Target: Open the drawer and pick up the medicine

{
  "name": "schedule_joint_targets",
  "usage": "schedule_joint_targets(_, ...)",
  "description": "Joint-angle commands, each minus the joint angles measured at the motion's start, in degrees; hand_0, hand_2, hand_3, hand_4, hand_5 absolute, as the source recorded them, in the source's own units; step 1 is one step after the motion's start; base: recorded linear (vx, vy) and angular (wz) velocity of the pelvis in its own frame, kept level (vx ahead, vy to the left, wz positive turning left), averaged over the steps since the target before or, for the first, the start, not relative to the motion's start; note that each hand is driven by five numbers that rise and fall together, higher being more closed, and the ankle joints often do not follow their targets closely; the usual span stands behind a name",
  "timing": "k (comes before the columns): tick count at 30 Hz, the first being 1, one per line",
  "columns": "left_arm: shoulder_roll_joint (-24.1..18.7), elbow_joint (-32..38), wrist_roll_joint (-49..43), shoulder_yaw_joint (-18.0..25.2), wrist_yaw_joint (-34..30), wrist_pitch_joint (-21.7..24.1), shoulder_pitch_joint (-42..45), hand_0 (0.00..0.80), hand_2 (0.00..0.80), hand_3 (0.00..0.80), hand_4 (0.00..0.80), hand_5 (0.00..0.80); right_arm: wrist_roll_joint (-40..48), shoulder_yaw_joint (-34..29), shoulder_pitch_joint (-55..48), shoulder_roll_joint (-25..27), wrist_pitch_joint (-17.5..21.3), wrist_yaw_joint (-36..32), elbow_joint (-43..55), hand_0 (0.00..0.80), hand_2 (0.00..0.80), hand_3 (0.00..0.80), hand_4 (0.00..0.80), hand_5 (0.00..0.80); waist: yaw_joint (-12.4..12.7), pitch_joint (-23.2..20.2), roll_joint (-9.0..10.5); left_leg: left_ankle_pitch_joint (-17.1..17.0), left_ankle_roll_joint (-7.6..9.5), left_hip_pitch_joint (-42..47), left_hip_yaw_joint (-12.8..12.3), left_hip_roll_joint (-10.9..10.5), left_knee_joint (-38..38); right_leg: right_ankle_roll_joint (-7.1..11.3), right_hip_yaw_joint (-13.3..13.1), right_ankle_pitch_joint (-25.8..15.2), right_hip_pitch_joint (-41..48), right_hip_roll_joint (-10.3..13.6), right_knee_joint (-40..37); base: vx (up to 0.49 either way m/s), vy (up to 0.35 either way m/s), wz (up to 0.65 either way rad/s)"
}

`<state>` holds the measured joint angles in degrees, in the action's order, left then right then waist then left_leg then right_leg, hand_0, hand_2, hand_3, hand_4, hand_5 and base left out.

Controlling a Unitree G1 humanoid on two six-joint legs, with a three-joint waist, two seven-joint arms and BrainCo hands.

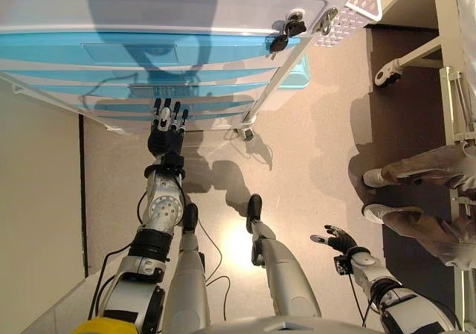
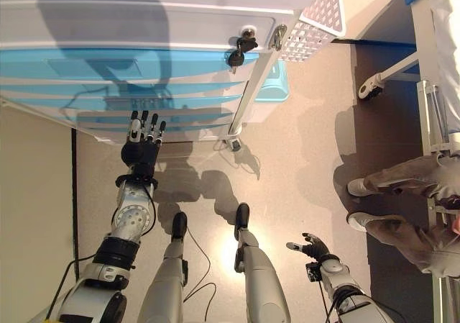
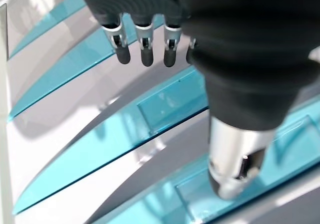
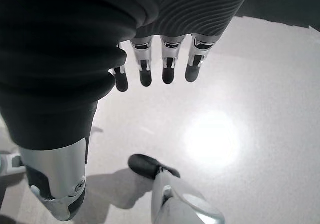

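My right hand (image 1: 341,239) hangs low at my side, fingers loose and empty. My left hand (image 1: 166,129) reaches forward with straight fingers, tips just at the blue drawer fronts (image 1: 149,88) of the wheeled cabinet (image 2: 144,21), gripping nothing. All drawers look closed, so the medicine is hidden. I judge the glossy fronts slippery; better to hook the recessed pull (image 3: 172,104). Keys (image 1: 286,33) hang from the lock beyond.
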<state>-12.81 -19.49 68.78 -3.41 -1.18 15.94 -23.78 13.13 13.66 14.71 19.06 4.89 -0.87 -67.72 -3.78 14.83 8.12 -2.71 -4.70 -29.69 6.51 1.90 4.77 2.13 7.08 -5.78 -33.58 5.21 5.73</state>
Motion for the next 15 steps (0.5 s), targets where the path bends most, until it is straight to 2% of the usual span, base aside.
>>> schedule_joint_targets(1,-3.33,10.57,-2.73,2.57,-3.5,3.29,-1.3,0.0,0.0,0.0,0.0,0.0,-0.83,-0.01,-3.24,1.88,1.08,-0.01,-0.94,0.0,0.0,0.0,0.0,0.0,-0.04,-3.38,0.61,0.02,3.71,-3.48,2.08,-3.53,1.78,3.48,1.65,0.78,0.21,-0.19,2.92,0.0,0.0,0.0)
schedule_joint_targets(15,-4.73,12.87,-3.95,3.34,-3.13,3.67,-2.2,0.0,0.0,0.0,0.0,0.0,-1.14,0.04,-3.08,2.09,0.95,-0.28,-1.11,0.0,0.0,0.0,0.0,0.0,0.04,-3.43,0.11,0.06,3.8,-3.51,1.97,-3.49,1.7,3.6,1.84,0.94,0.17,-0.05,3.03,0.0,0.0,0.0)
